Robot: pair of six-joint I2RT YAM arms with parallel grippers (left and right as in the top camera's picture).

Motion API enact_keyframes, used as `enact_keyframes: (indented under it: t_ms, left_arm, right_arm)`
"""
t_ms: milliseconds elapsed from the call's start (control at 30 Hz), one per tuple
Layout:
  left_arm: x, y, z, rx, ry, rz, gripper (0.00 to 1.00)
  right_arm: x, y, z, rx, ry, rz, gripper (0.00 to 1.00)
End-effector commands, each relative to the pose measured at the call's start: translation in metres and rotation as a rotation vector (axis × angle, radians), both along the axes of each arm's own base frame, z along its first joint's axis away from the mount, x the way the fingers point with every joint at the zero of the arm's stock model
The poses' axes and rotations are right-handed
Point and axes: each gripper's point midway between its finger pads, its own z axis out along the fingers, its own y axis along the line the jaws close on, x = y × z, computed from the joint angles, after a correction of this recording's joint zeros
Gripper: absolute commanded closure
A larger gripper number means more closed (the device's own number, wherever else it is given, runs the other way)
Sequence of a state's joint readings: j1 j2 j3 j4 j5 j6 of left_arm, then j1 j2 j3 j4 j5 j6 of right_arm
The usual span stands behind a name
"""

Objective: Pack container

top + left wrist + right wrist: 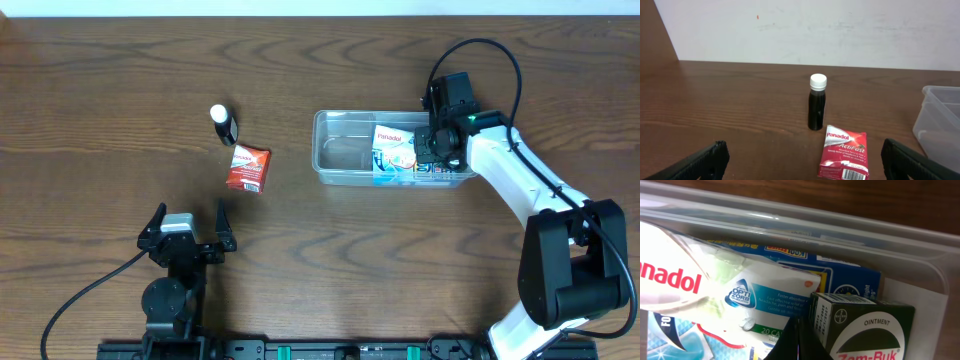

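Observation:
The clear plastic container [330,125] sits right of the table's middle; its corner also shows in the left wrist view [940,120]. Inside it lie a white and blue Panadol box [395,150], a blue box [845,277] and a dark green Zam-Buk ointment box [865,330]. My right gripper [440,140] reaches down into the container's right end. Its fingers [799,327] are shut together between the Panadol box [765,295] and the Zam-Buk box, with nothing seen between them. My left gripper [188,228] is open and empty near the front edge.
A red Panadol ActiFast packet [247,167] lies flat on the table left of the container, between my left fingers' line of sight [845,152]. A small dark bottle with a white cap [224,123] stands upright just behind it [817,102].

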State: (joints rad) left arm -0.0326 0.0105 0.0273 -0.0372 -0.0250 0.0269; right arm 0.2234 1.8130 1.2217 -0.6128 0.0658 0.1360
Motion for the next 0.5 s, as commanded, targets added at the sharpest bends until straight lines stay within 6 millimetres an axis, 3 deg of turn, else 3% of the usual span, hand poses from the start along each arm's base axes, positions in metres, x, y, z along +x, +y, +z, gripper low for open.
enact_keyframes:
  t_ms: [0,233,467]
  left_arm:
    - [-0.001,0.002,-0.018,0.008,0.050,0.008,0.02]
    - [-0.001,0.002,-0.018,0.008,0.050,0.008,0.02]
    - [-0.001,0.002,-0.018,0.008,0.050,0.008,0.02]
  right_arm:
    - [-0.002,-0.021,-0.005,-0.092,0.009,-0.030,0.99]
    - [0.003,-0.020,-0.003,-0.085,-0.010,-0.030,0.99]
    - [0.011,0.015,0.001,0.085,-0.040,0.078,0.99]
